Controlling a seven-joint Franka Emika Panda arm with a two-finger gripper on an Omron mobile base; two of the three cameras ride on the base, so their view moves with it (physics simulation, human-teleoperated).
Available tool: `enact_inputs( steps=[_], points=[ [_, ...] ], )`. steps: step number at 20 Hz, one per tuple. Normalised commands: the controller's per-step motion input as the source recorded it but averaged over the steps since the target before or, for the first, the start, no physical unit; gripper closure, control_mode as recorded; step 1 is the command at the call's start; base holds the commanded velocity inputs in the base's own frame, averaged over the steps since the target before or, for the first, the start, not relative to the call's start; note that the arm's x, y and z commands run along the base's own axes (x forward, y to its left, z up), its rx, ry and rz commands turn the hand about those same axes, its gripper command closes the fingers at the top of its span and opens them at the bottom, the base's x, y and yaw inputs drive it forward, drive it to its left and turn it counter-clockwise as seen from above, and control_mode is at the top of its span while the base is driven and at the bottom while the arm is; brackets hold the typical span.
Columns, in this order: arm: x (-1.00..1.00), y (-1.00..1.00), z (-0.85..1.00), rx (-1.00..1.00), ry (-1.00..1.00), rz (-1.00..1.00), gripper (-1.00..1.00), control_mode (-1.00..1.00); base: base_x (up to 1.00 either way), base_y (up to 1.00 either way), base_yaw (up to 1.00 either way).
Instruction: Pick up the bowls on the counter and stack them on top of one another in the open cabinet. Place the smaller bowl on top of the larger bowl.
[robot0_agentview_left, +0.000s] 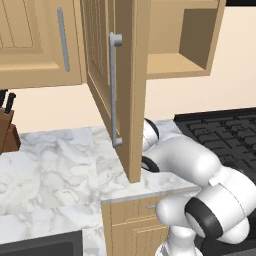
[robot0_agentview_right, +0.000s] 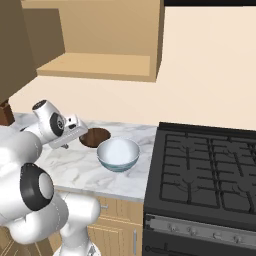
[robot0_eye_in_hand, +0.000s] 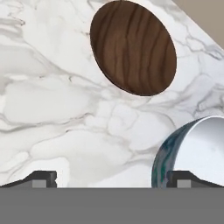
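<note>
The smaller bowl (robot0_agentview_right: 95, 137), dark brown, sits on the marble counter (robot0_agentview_right: 70, 167) toward the wall. The larger bowl (robot0_agentview_right: 118, 154), white with a blue-patterned outside, stands just right of it, nearer the counter's front. My gripper (robot0_agentview_right: 79, 133) hovers low over the counter at the brown bowl's left edge. In the hand view the brown bowl (robot0_eye_in_hand: 133, 48) lies ahead and the white bowl (robot0_eye_in_hand: 197, 153) is by my right fingertip (robot0_eye_in_hand: 183, 178). My gripper (robot0_eye_in_hand: 113, 179) is open with only bare counter (robot0_eye_in_hand: 52, 109) between the tips. The open cabinet (robot0_agentview_right: 100, 65) hangs above, its shelf bare.
The cabinet's open door (robot0_agentview_left: 112, 85), with a long grey handle (robot0_agentview_left: 115, 90), swings out over the counter and hides the bowls in the left base view. A black stove (robot0_agentview_right: 205, 170) adjoins the counter on the right. A knife block (robot0_agentview_left: 7, 130) stands far left.
</note>
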Motion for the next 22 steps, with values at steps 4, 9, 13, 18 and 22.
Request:
enact_inputs(
  steps=[4, 9, 13, 18, 22],
  points=[
    [0.2, 0.08, -0.15, 0.0, 0.0, 0.0, -1.0, -1.0, 0.0, 0.0, 0.0],
    [0.21, 0.1, -0.13, 0.0, 0.0, -0.01, -1.0, -1.0, 0.0, 0.0, 0.0],
    [0.27, 0.07, -0.12, 0.0, 0.0, -0.02, -1.0, -1.0, 0.0, 0.0, 0.0],
    [0.3, 0.06, -0.13, 0.0, -0.01, -0.02, -1.0, -1.0, 0.0, 0.0, 0.0],
    [0.29, 0.08, -0.16, 0.0, -0.02, -0.02, -1.0, -1.0, 0.0, 0.0, 0.0]
  ],
)
